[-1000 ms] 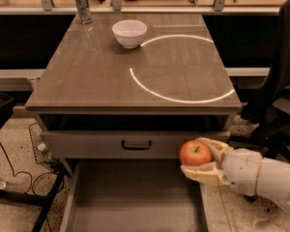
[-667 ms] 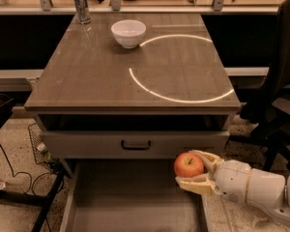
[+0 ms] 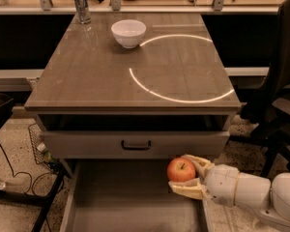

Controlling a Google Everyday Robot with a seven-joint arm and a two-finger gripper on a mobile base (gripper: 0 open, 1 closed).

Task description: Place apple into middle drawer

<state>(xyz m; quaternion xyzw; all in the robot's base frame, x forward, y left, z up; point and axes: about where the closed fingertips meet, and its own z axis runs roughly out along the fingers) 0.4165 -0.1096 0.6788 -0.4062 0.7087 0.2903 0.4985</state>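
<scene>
The red-orange apple point(image 3: 181, 170) is held between the cream fingers of my gripper point(image 3: 187, 174), which comes in from the lower right. The gripper is shut on the apple and holds it over the right side of the open middle drawer point(image 3: 130, 202), a wide grey-brown drawer with a flat bottom pulled out at the bottom of the cabinet. The apple hangs just below the grey drawer front with the dark curved handle point(image 3: 136, 144).
A white bowl point(image 3: 128, 33) and a clear glass point(image 3: 81, 5) stand at the back of the cabinet top point(image 3: 87, 76). A dark chair point(image 3: 280, 95) stands to the right. Cables point(image 3: 19, 178) lie on the floor at the left.
My gripper has carried the apple left and down, from beside the handled drawer front to over the right side of the open middle drawer.
</scene>
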